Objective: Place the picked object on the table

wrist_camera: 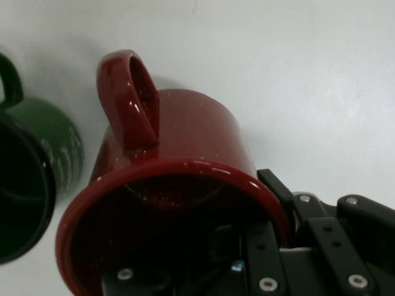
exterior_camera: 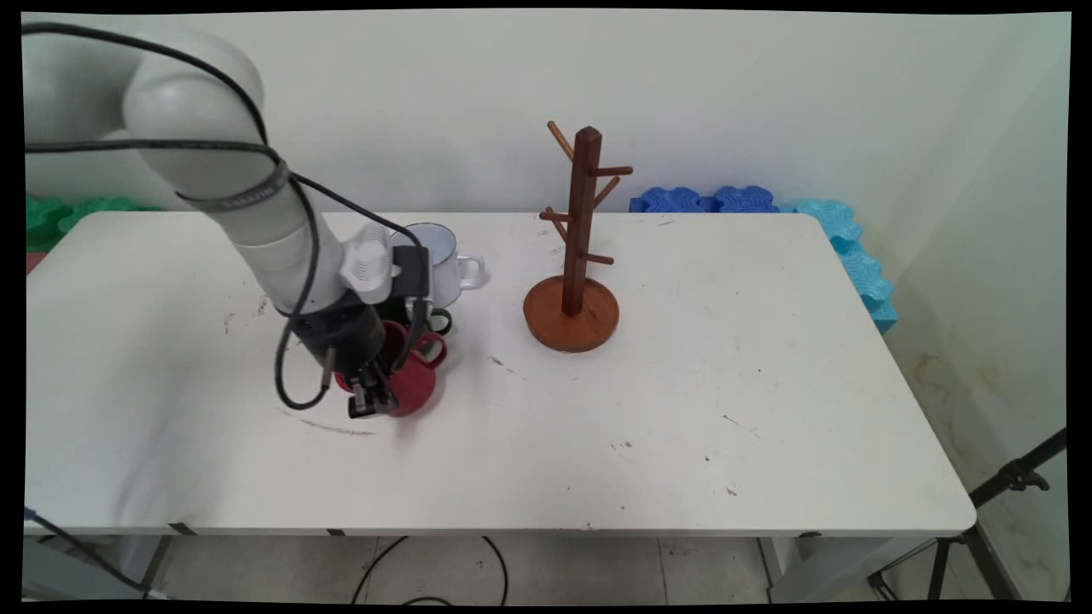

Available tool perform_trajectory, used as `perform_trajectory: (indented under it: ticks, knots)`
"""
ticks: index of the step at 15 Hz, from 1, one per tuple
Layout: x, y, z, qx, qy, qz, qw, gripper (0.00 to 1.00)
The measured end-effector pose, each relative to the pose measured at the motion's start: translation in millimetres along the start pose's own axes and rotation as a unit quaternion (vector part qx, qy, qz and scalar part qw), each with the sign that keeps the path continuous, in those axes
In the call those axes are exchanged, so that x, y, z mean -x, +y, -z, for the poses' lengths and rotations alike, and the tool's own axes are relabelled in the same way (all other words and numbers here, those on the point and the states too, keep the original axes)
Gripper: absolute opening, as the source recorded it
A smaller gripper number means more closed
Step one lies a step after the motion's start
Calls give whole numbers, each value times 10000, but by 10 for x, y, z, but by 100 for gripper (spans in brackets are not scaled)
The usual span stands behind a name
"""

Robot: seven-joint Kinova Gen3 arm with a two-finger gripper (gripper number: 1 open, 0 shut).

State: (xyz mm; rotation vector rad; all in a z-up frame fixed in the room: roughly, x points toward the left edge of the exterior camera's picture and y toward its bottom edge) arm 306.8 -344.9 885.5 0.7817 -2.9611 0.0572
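**Red mug pinched by its rim**

My fingers (exterior_camera: 373,401) are low at the worktop, and much of them is hidden: in the hand view one finger goes inside the red mug (wrist_camera: 179,185) and the other lies outside its wall, so the tips are lost in the dark interior. They are pinching the mug's rim wall between them, nearly closed. In the main view my own wrist and hanging cables cover most of the mug's left half.

The red mug (exterior_camera: 415,379) sits on the worktop (exterior_camera: 682,409) left of centre, its handle pointing away to the right. Just behind it a green mug (wrist_camera: 37,166) stands close, almost wholly blocked by my wrist in the main view and cut off at the left edge of the hand view. A white mug (exterior_camera: 442,264) stands behind that, partly covered too.

A wooden mug tree (exterior_camera: 576,256) stands to the right, near the mugs but apart. Beyond it the worktop runs bare to the right and near edges.
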Motion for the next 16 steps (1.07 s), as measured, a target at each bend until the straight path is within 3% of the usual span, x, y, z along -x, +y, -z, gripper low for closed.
perform_trajectory:
  ticks: [8,9,13,16]
  knots:
    - [-156,-69,-214,58,20,100,9999,0]
    - [-171,-71,-232,73,47,127,9999,100]
    - [-233,-59,-277,147,221,174,9995,100]
    - [-273,-55,-223,172,511,171,9984,100]
